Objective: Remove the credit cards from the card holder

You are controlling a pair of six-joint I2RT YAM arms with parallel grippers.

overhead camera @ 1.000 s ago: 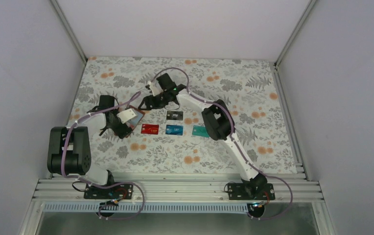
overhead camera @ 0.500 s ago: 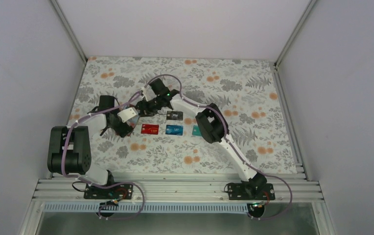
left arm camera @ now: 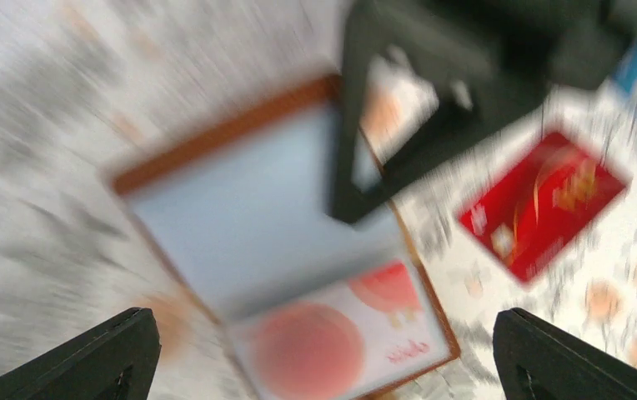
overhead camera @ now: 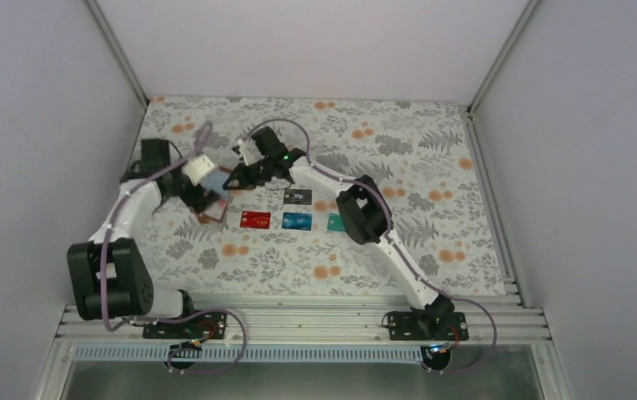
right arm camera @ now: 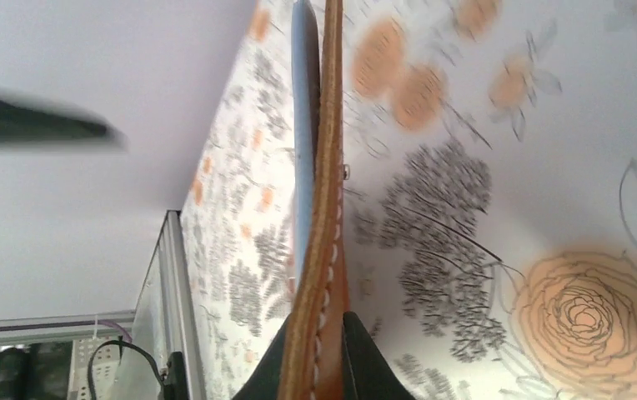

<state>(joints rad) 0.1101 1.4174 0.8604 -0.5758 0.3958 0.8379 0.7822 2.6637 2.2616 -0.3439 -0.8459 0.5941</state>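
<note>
Top external: mounted high behind the arm bases, facing down and away, covering the whole table [overhead camera: 432, 167]. Left wrist: close above the open card holder [left arm camera: 257, 208], apparently facing steeply down; motion blur limits certainty. Right wrist: very close, sighting edge-on along the card holder toward the left wall. All three views share the card holder.

One black card [overhead camera: 297, 196], one red card [overhead camera: 255, 219], one blue card [overhead camera: 297, 221], one teal card [overhead camera: 334, 222] and one red-white card [left arm camera: 340, 342] are counted, five together. One card holder [left arm camera: 240, 208] is counted.
</note>
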